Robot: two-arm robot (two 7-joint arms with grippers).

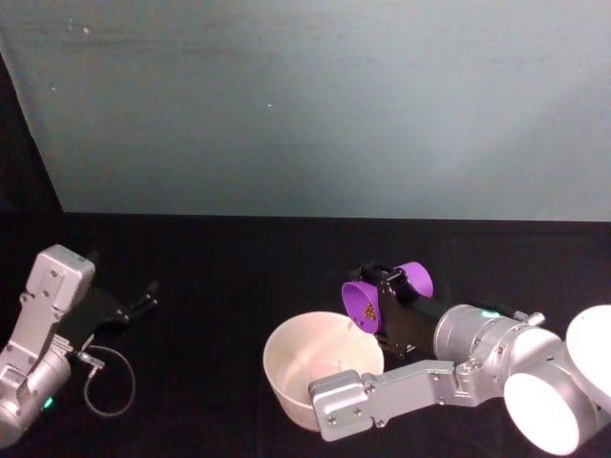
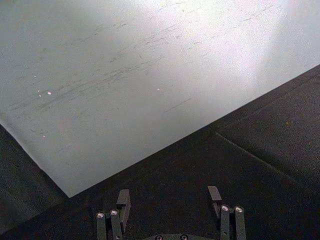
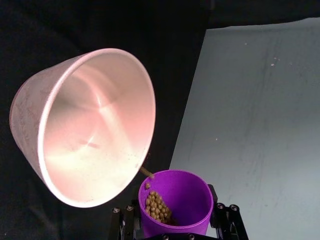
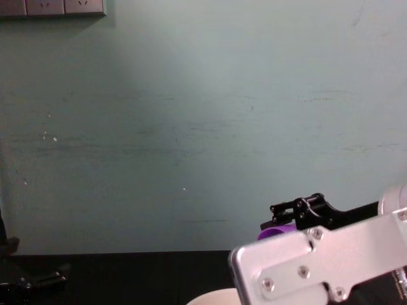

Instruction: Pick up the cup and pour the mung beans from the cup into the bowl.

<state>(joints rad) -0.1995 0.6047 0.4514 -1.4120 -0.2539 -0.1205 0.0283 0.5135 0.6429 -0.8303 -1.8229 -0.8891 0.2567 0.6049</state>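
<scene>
right gripper sideways around cup

Head view looks down on the black table and bowl; chest view sits low, facing the wall — both share that wall. Right wrist view sits close over cup and bowl — left wrist view skims table toward wall.

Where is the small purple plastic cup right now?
In the head view, the small purple plastic cup is right of centre, tipped on its side in the right gripper, mouth at the far right rim of the wide white bowl.
</scene>
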